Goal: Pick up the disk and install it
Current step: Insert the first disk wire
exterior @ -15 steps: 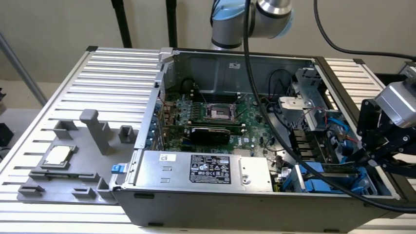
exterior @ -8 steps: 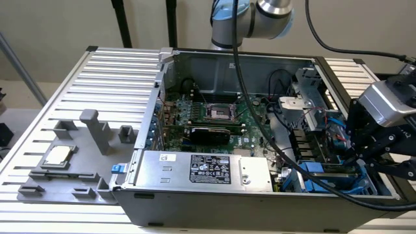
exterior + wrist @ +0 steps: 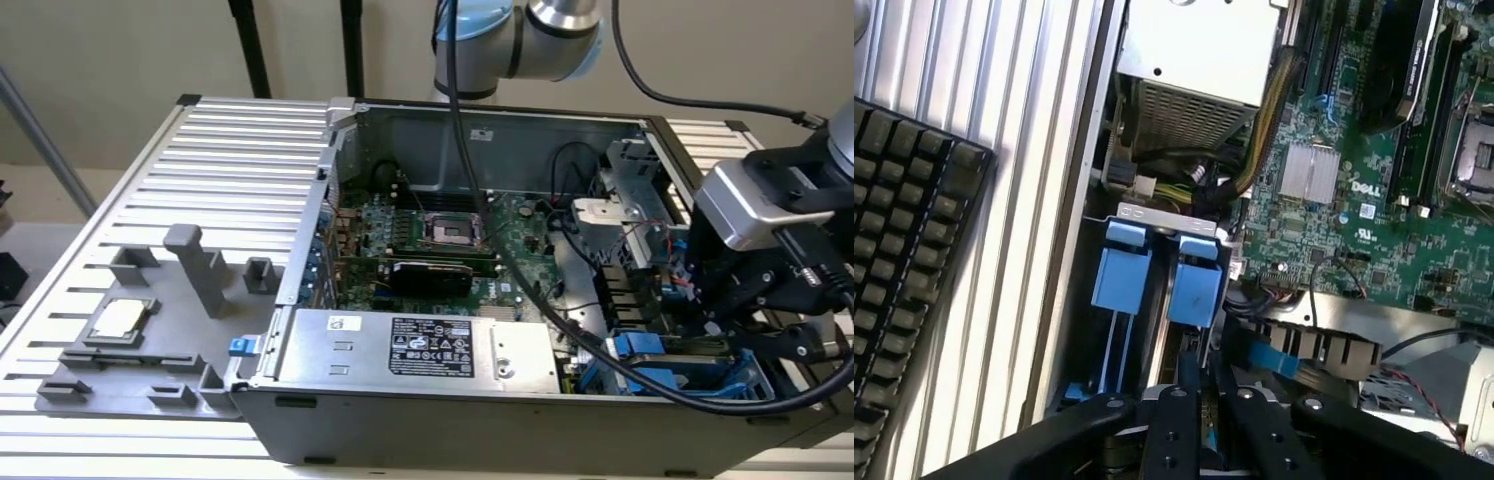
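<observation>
Arm bent low at the exterior view's right, fingers [image 3: 1199, 385] nearly together

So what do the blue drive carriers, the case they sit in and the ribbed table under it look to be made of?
The blue carriers look like moulded plastic: saturated, uniform colour, soft matte sheen, rounded tabs. The case looks like unpainted sheet metal, dull grey with folded edges. The ribbed table is probably aluminium profile, pale silver with straight, even grooves and a satin finish. The gripper near the carriers is matte black; metal or plastic, I can't tell.
</observation>
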Available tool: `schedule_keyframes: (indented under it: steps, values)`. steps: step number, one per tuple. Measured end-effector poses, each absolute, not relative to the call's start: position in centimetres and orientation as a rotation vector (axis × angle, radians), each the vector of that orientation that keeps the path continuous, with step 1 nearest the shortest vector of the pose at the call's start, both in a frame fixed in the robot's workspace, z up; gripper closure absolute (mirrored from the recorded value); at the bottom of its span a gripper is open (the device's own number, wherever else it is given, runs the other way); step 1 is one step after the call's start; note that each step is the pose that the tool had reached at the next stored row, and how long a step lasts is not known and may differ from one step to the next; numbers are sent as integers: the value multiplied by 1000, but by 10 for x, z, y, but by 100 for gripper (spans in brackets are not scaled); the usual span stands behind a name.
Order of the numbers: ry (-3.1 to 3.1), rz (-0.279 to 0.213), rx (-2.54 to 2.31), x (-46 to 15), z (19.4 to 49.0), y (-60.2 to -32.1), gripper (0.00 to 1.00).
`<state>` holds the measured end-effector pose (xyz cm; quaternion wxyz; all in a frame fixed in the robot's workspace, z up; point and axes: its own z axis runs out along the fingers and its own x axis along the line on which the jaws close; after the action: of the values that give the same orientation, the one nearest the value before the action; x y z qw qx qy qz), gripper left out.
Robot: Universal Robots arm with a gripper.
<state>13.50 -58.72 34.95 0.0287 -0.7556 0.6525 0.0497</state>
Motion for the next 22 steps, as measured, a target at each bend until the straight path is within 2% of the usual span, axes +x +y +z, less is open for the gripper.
schedule_keyframes:
  steps: [15,22]
  values:
    - [2170,118,-2179,136,346,-587,84]
    - [2201,86,-2140,136,346,-587,84]
